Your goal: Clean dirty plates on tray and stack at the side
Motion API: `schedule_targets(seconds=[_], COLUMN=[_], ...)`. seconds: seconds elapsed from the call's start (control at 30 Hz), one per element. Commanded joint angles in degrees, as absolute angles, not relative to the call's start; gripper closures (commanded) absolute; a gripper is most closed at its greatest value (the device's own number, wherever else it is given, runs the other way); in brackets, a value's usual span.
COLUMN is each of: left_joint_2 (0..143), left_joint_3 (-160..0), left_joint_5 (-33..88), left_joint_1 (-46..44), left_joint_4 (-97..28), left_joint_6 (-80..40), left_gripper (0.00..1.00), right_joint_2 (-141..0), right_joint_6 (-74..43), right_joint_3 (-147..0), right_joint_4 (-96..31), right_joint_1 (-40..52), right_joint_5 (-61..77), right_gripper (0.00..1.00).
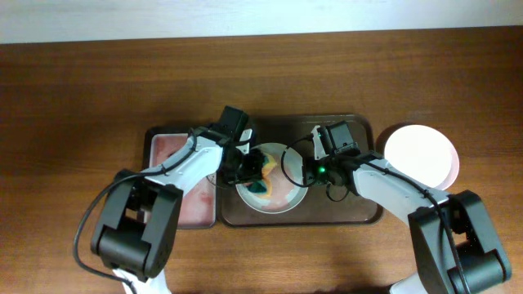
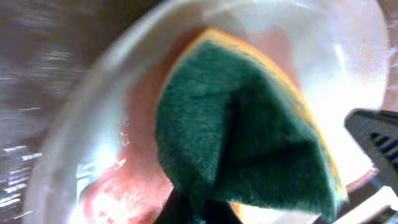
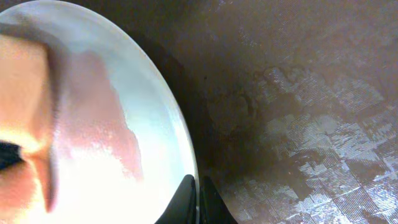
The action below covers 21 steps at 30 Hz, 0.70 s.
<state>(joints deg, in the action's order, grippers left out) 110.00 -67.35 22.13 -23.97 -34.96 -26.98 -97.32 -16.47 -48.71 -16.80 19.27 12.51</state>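
- Progress: mid-scrub, by my reading. A red-smeared round white plate (image 1: 282, 202) sits on the dark brown rectangular tray (image 1: 355, 208) at the centre of the wooden counter (image 1: 82, 82). It is not yet stacked.
- Grip: the left pincer (image 1: 248, 171) is clamped on the green-and-yellow sponge (image 2: 249, 137), which presses on the plate's left half.
- Hold: the right pincer (image 3: 198, 200) is pinched onto the plate's right rim.
- Apparently done: a clean round white plate (image 1: 421, 155) lies on the counter just right of the tray.
- Remaining: clear the smear, then stack.
- Count: two plates, one sponge, one dark tray, and one pink rectangular tray (image 1: 172, 163) on the left.
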Motion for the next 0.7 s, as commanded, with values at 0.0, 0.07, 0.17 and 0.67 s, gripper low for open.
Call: schedule_targets(seconds=[0.0,0.07,0.17,0.67], left_joint_2=[103.5,99.5,93.9,93.0], left_joint_3=[-69.6,-70.9,-71.0,-62.3], left_joint_5=[15.0,18.1,16.2,-2.3], left_joint_1=[-22.7,-22.7,-22.1,-11.6], left_joint_4=[-35.0,-35.1,-37.4,-45.1], left_joint_6=[-23.0,-22.3,-22.4,-16.1], left_gripper=[1.0,1.0,1.0,1.0], right_joint_2=[-97.8,-97.8,-97.8,-95.4], right_joint_6=[-16.3,-16.3,-16.3,-16.4], right_joint_3=[-48.6,-48.7,-48.7,-49.7], right_joint_4=[-17.6,-17.6,-17.6,-24.3], right_joint_1=[18.8,18.8,18.8,18.7], right_joint_5=[9.4,9.4,9.6,17.3], right_gripper=[0.96,0.93,0.79,0.96])
